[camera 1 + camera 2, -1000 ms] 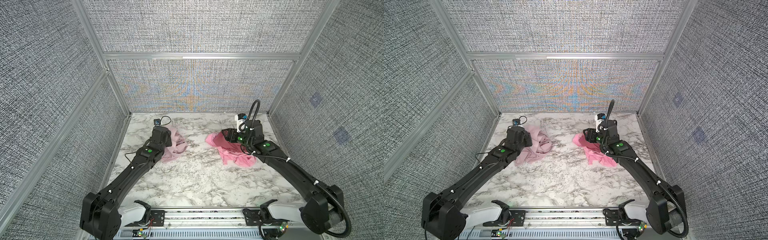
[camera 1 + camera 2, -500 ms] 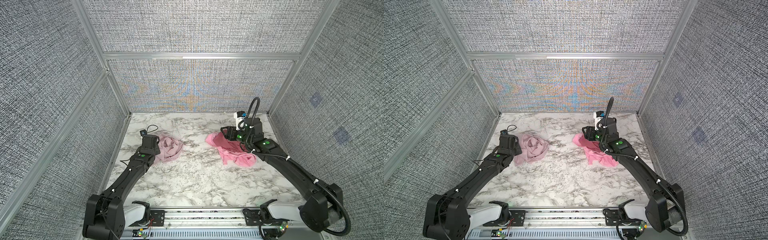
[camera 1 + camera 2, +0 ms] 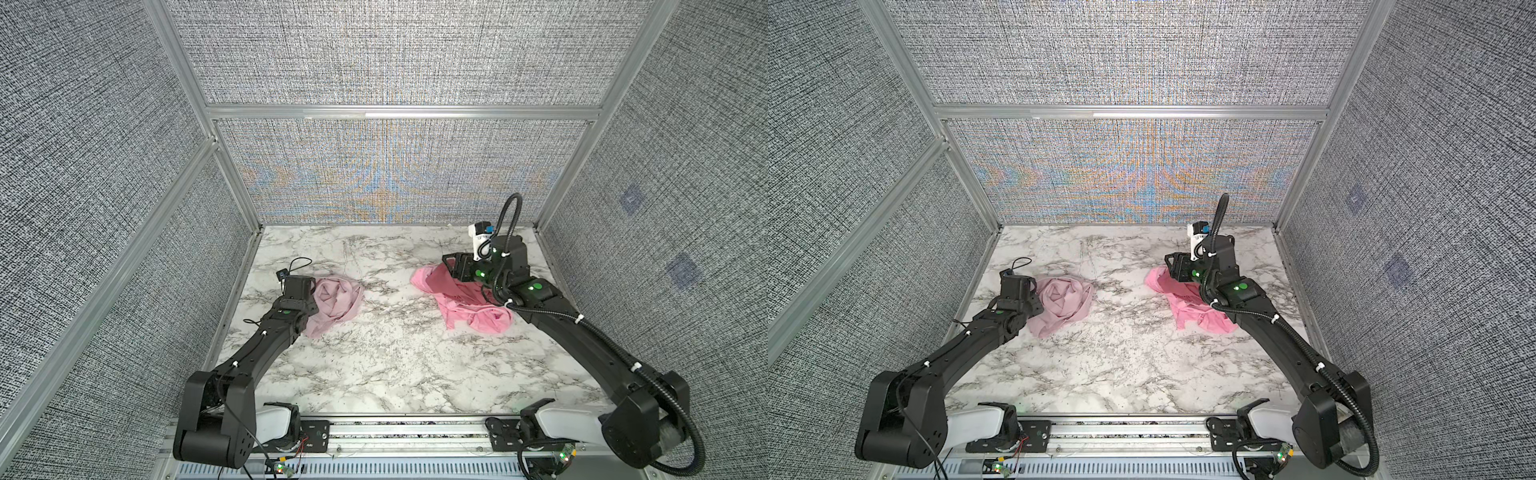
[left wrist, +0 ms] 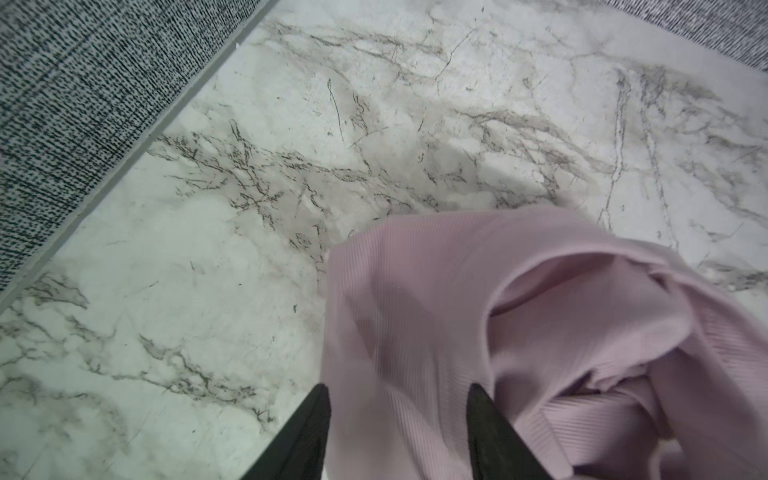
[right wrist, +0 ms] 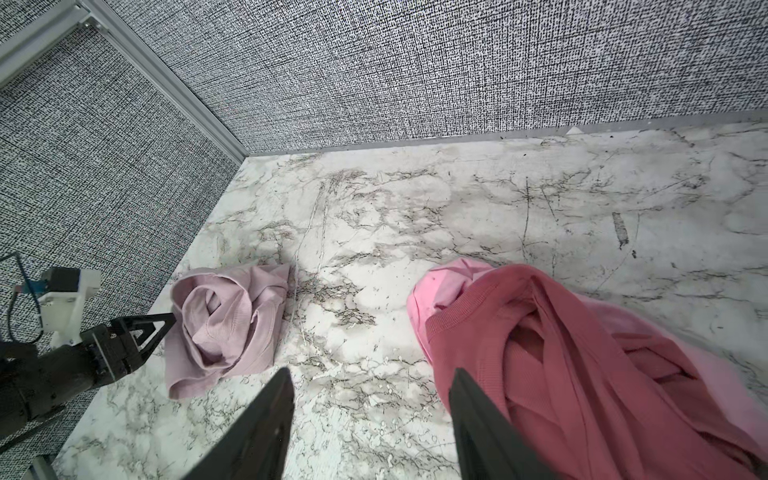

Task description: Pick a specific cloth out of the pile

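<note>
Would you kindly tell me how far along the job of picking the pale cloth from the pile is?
Done: the pale cloth lies alone on the table, apart from the pile. In hand: the left hand stands open over the cloth's edge, gripping nothing; the right hand is open beside the pile. Left: probably another grasp of the pale cloth.

Left arm (image 3: 286, 322) covers the cloth (image 3: 338, 301) at its eight o'clock edge in both top views. Right gripper (image 3: 451, 268) masks the pile (image 3: 461, 309) at one o'clock. Wrist views: the cloth is sharp, and runs off frame only in the left one.
</note>
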Motion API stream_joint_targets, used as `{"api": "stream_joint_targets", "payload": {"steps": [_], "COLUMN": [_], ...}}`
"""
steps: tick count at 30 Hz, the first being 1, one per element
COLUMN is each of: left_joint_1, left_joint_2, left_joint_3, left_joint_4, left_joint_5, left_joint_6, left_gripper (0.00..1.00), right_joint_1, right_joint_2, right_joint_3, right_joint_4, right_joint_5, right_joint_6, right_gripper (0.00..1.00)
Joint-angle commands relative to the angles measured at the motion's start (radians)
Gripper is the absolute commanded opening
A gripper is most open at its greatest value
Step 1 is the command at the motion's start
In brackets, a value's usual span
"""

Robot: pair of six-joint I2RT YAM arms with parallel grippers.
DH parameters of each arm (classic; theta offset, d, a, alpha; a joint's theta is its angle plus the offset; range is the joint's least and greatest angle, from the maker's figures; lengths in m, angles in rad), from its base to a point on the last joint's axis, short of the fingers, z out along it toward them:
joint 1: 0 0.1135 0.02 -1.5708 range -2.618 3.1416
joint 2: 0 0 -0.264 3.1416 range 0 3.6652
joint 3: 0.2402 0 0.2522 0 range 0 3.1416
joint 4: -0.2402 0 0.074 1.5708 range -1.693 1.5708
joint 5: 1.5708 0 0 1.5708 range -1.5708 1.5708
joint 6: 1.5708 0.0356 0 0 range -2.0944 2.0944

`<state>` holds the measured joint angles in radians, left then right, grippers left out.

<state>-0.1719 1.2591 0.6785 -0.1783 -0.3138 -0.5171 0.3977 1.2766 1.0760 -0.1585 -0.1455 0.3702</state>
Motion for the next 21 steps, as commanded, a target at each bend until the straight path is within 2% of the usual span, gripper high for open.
{"api": "stream_joint_targets", "payload": {"steps": [1, 4, 8, 13, 21], "left_joint_1": [0.002, 0.002, -0.023, -0.160, -0.287], "left_joint_2": [-0.031, -0.048, -0.062, -0.038, 0.169], "left_joint_3": [0.023, 0.073, 0.104, 0.142, 0.269], "left_joint_4": [-0.026, -0.073, -0.057, 0.008, 0.020], "left_joint_5": [-0.010, 0.060, 0.168, 0.147, 0.179], "left_joint_6": [-0.008, 0.055, 0.046, 0.092, 0.094], "left_gripper": [0.56, 0.57, 0.55, 0.54, 0.52], "right_joint_1": [0.001, 0.001, 0.001, 0.001, 0.001], "right_joint_2": [-0.010, -0.016, -0.016, -0.017, -0.043], "right_joint_3": [-0.009, -0.022, -0.041, -0.055, -0.069], "right_joint_4": [-0.005, 0.008, 0.027, 0.032, 0.016], "right_joint_5": [0.011, 0.012, 0.011, 0.010, 0.030], "right_joint_6": [-0.004, 0.001, 0.007, 0.010, -0.006], "right_gripper": [0.62, 0.62, 0.62, 0.62, 0.62]}}
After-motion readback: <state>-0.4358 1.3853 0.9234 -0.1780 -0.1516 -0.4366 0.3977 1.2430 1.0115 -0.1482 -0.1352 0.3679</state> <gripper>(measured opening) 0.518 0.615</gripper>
